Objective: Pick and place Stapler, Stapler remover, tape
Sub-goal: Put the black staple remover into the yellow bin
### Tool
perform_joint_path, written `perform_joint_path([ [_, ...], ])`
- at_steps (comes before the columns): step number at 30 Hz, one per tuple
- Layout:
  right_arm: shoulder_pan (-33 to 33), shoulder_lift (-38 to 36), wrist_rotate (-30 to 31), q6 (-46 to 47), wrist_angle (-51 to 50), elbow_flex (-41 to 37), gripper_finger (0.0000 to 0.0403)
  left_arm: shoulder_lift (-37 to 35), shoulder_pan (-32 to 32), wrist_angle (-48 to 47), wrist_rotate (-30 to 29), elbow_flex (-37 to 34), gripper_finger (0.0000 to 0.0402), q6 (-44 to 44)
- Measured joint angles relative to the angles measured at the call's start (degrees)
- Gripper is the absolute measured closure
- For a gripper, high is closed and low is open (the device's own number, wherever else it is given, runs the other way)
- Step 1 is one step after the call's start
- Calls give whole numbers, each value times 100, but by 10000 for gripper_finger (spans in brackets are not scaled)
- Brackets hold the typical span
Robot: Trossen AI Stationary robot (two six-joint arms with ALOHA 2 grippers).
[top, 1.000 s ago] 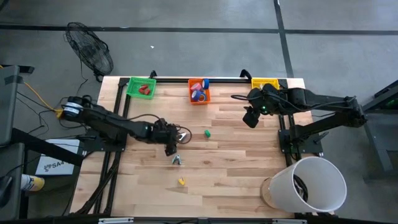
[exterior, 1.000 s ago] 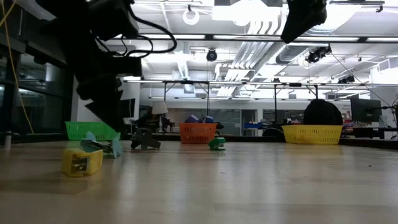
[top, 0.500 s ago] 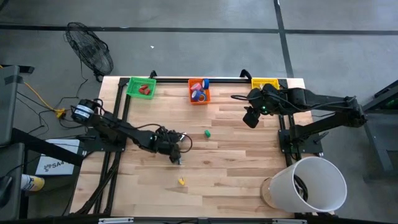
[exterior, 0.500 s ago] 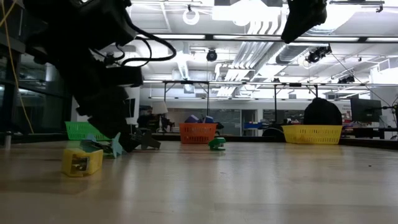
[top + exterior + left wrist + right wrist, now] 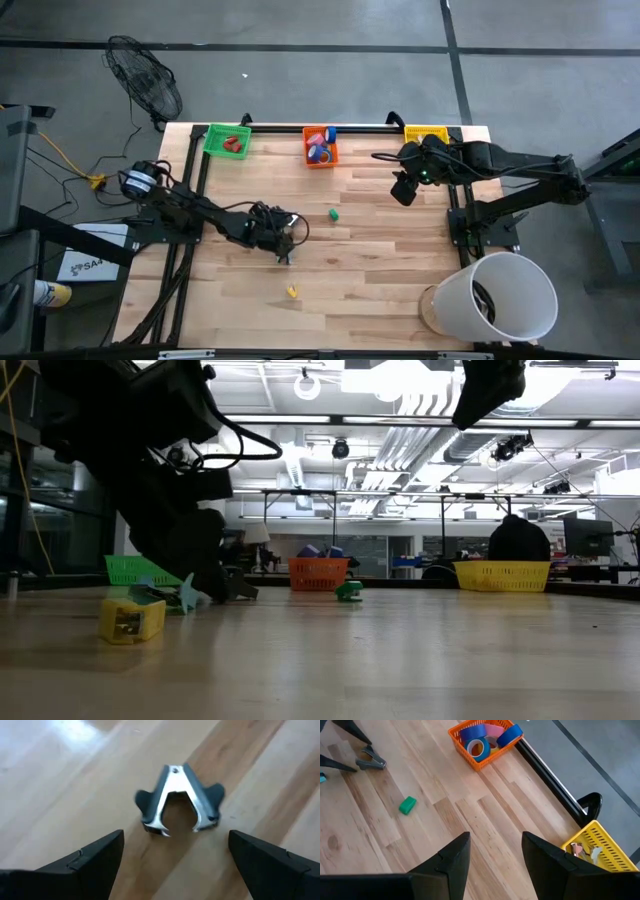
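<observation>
A dark grey stapler remover [image 5: 177,795] with metal jaws lies flat on the wooden table, also seen in the right wrist view [image 5: 371,760] and partly behind my arm in the low view [image 5: 240,590]. My left gripper [image 5: 176,840] [image 5: 285,240] is low over the table and open, its fingertips just short of the remover, one on either side. A teal stapler remover [image 5: 185,595] lies beside it. Tape rolls [image 5: 482,742] sit in the orange bin [image 5: 320,148]. My right gripper [image 5: 495,855] [image 5: 404,190] hovers open and holding nothing near the far right.
A small green block [image 5: 333,214] [image 5: 407,805] lies mid-table and a small yellow one [image 5: 291,292] [image 5: 130,620] nearer the front edge. A green bin [image 5: 227,140] and a yellow bin [image 5: 426,133] stand along the far edge. A white bucket [image 5: 495,295] stands at the near right corner.
My left gripper has come down toward the grey stapler remover. The right arm and the objects have kept still.
</observation>
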Motion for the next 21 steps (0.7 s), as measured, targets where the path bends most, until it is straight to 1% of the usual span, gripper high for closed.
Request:
perform_joint_path([
  [2, 0, 0, 0, -17, 0, 0, 233, 59, 1, 15, -90, 0, 50, -7],
  [7, 0, 0, 0, -35, 1, 0, 233, 61, 6, 83, -91, -9, 50, 3],
  [12, 0, 0, 0, -37, 0, 0, 233, 72, 15, 362, -49, -22, 50, 160],
  [17, 0, 0, 0, -37, 0, 0, 233, 72, 51, 389, -74, -22, 50, 170],
  [21, 0, 0, 2, -37, 2, 0, 233, 67, 205, 431, 113, -17, 50, 175],
])
